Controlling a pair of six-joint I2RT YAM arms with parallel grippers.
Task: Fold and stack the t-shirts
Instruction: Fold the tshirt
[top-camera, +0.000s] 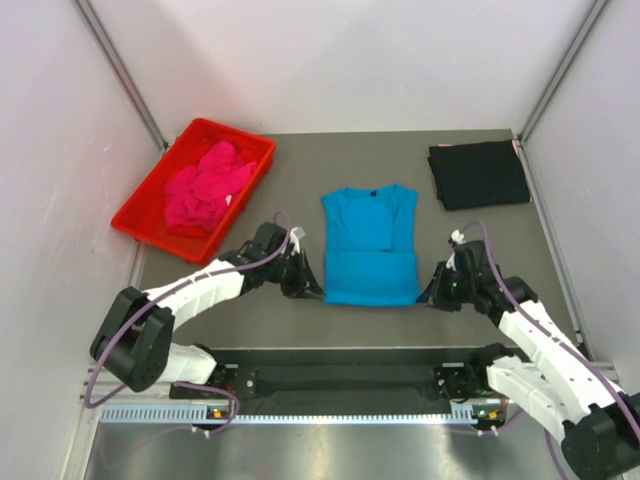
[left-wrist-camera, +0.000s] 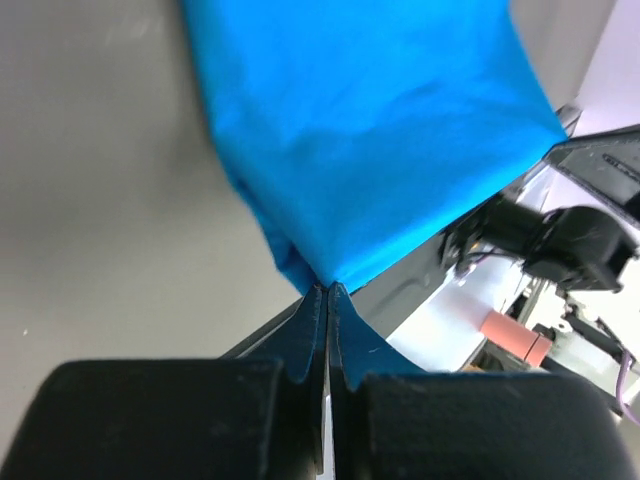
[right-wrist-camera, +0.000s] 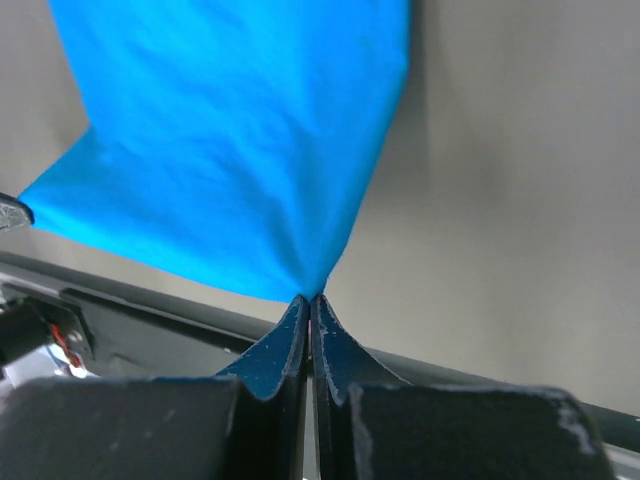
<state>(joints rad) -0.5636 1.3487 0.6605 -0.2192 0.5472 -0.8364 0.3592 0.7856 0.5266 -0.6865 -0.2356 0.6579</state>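
Note:
A turquoise-blue t-shirt (top-camera: 370, 245) lies mid-table with its sleeves folded in. My left gripper (top-camera: 312, 285) is shut on the shirt's near left corner (left-wrist-camera: 320, 275). On the other side my right gripper (top-camera: 428, 295) is shut on the near right corner (right-wrist-camera: 310, 285). Both corners are pinched at the fingertips and the hem hangs stretched between them. The black t-shirt (top-camera: 479, 173) lies folded flat at the far right. A magenta-pink t-shirt (top-camera: 207, 187) sits crumpled in the red tray (top-camera: 140, 215).
The red tray stands at the far left, close to the left wall. Metal frame posts (top-camera: 125, 70) rise at the back corners. The arms' mounting rail (top-camera: 340, 380) runs along the near edge.

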